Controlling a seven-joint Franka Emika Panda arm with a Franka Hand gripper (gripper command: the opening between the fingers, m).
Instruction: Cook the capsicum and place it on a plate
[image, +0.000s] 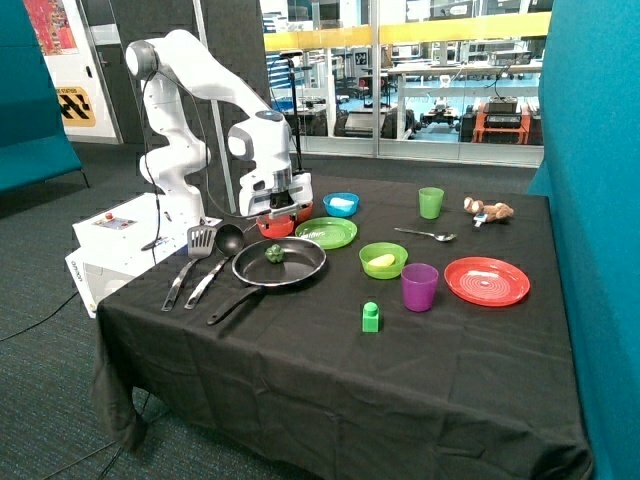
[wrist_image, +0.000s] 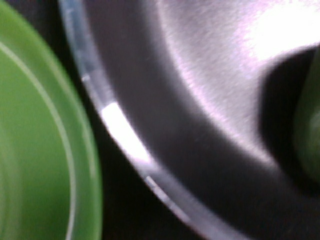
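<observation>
Capsicum lies in the pan, below the jaws; whether they're wide, I cannot tell. Descend centred, grip, lift to plate.

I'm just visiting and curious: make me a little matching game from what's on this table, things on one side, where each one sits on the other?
Things:
1. capsicum
2. pale yellow food piece
3. spoon
4. spatula

Places:
A. beside the ladle
B. in the black frying pan
C. on the cloth near the green cup
D. in the lime-green bowl

Pairs: 1-B, 2-D, 3-C, 4-A
</observation>
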